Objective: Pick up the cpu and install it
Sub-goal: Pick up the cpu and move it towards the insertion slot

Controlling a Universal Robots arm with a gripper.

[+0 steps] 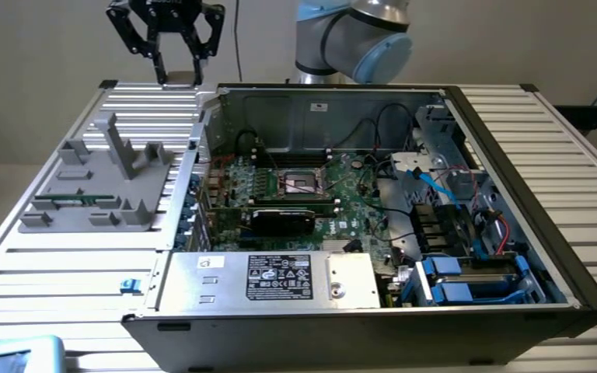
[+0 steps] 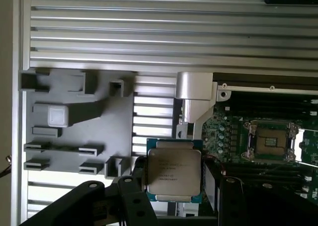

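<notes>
The cpu (image 2: 173,170), a flat square chip with a silver-grey lid and printed text, sits between the black fingers (image 2: 136,196) of my gripper (image 2: 175,188), which is shut on its edges. In the exterior view the gripper (image 1: 178,76) hangs high over the slatted table's far corner, toward that view's left and beyond the case's back corner, with the cpu (image 1: 180,78) small at its tips. The open socket (image 1: 301,183) lies on the green motherboard inside the case. Its dark frame and bare contact field (image 2: 272,141) lie off to one side of the held chip.
The open computer case (image 1: 547,233) lies on the slatted table (image 1: 60,272), with a silver power supply (image 1: 267,278) at its near side and cables and blue drive bays at the exterior view's right. A grey plastic fixture (image 1: 102,186) (image 2: 69,121) lies beside the case.
</notes>
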